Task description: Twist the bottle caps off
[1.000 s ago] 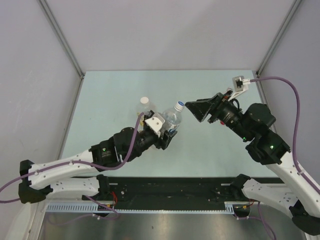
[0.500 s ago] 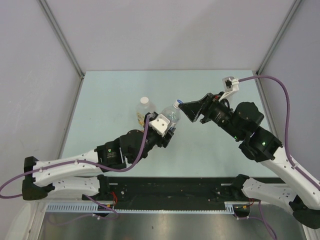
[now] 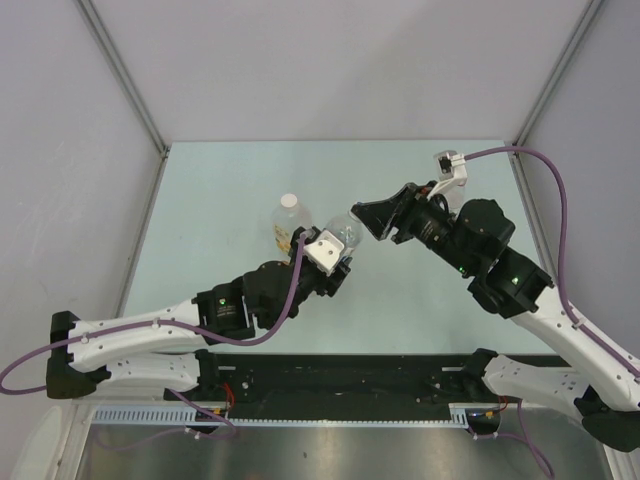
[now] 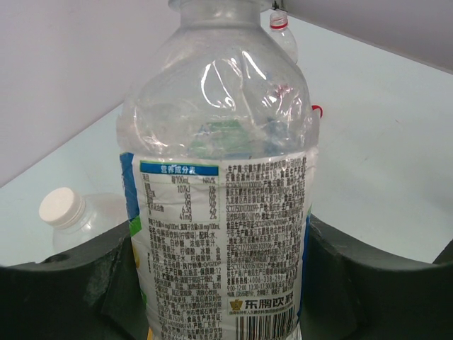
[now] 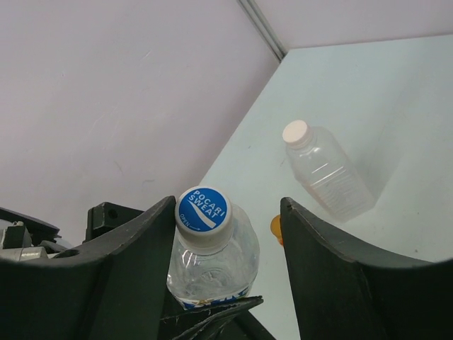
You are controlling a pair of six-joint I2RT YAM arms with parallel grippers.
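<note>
My left gripper (image 3: 328,258) is shut on a clear bottle with a blue-edged label (image 3: 342,236) and holds it tilted; the label fills the left wrist view (image 4: 223,212) between my fingers (image 4: 71,283). Its blue cap (image 5: 203,210) is screwed on. My right gripper (image 5: 228,212) is open, one jaw on each side of the cap; the left finger (image 5: 134,248) is almost touching it, the right one stands apart. In the top view the right gripper (image 3: 362,218) hides the cap. A second bottle with a white cap (image 3: 290,201) stands behind.
The white-capped bottle (image 5: 327,173) stands on the table beside a small orange thing (image 5: 275,228). The left wrist view shows the white cap (image 4: 58,206) and, behind, a bottle neck with a red ring (image 4: 280,26). Walls close the left, back and right.
My right gripper has moved left to the bottle's top and now straddles the cap. My left gripper has shifted the bottle slightly.
</note>
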